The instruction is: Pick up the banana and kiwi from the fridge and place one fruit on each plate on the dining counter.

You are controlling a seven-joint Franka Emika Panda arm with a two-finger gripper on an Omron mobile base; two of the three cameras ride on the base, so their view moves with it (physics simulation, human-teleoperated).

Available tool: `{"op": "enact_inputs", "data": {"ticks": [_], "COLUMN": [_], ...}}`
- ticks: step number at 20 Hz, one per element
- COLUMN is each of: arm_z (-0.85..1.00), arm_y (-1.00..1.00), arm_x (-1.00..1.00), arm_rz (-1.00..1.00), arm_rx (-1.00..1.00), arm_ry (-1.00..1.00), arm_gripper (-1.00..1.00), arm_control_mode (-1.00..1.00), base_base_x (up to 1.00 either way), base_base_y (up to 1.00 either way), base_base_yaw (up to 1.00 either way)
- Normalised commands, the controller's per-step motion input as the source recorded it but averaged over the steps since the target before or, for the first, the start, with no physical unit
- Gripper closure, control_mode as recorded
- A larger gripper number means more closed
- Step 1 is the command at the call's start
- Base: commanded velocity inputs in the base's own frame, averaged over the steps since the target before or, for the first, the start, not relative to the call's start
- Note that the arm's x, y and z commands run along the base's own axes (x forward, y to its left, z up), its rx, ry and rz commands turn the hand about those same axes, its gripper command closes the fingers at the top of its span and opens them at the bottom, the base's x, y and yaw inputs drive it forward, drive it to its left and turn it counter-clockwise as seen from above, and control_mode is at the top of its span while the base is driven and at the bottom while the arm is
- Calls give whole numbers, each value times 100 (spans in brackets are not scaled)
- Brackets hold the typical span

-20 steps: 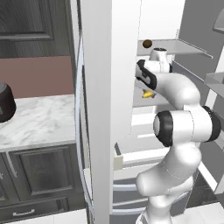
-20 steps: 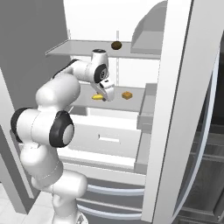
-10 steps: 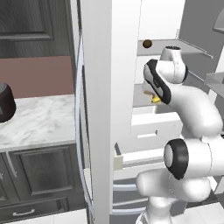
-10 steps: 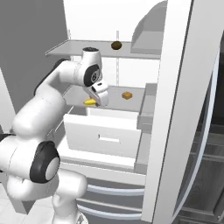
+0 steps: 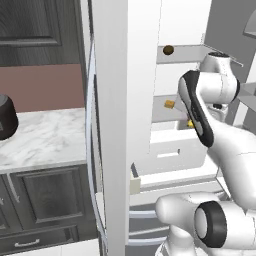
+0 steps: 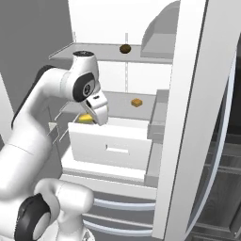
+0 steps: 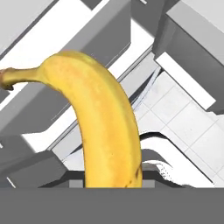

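Observation:
The yellow banana (image 7: 105, 118) runs up the middle of the hand view, stem at the left, with my gripper shut on its lower end. From the right base, my gripper (image 6: 100, 114) holds the banana (image 6: 86, 118) just above the front left of the white drawer (image 6: 113, 143) in the open fridge (image 6: 188, 117). A sliver of the banana (image 5: 190, 123) shows behind my arm from the left base. The dark-brown kiwi (image 6: 125, 48) (image 5: 168, 50) lies on the top shelf. The plates and the dining counter are out of view.
A small orange-tan cube (image 6: 136, 102) (image 5: 170, 104) sits on the middle shelf. The fridge door (image 5: 125, 100) stands open on the left, with a marble wall counter (image 5: 45, 137) and a dark pot (image 5: 6, 117) beyond it.
The hand has drawn the banana back off the shelf, out over the front of the drawer. The arm has folded, its elbow swinging down and outward.

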Motion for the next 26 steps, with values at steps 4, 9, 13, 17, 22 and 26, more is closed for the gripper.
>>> {"op": "enact_inputs", "data": {"ticks": [4,9,13,17,22,26], "arm_z": [21,7,-9,-16,-22,-6], "arm_y": [0,0,-3,-1,3,8], "arm_x": [-100,-100,-96,-64,-40,-19], "arm_rz": [0,0,0,-1,-4,0], "arm_rx": [0,-2,0,0,-2,-2], "arm_ry": [0,-3,-12,-1,0,-2], "arm_gripper": [100,100,100,100,100,100], "arm_control_mode": [-100,-100,-100,-100,-100,100], "base_base_x": [0,0,0,0,0,-34], "base_base_y": [0,0,0,0,0,11], "base_base_yaw": [0,0,0,0,0,-1]}}
